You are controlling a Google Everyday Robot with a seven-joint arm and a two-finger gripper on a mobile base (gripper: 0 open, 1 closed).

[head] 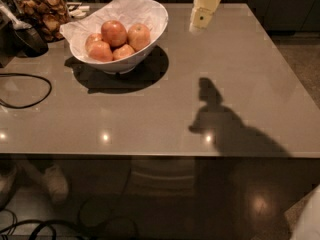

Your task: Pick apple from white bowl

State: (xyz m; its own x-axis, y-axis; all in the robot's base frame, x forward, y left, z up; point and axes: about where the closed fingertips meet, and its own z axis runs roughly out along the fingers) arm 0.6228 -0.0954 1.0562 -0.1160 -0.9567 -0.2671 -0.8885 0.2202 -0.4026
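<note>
The gripper (pixel 200 20) hangs over the table's (pixel 240 74) far side, right of the bowl (pixel 131 62) and apart from it; how wide it stands cannot be told. The apple (pixel 139 36) lies in the bowl's right side, among other apples (pixel 107 43) on paper (pixel 125 4). A jar (pixel 42 10) and a cable (pixel 30 91) lie to the left.
</note>
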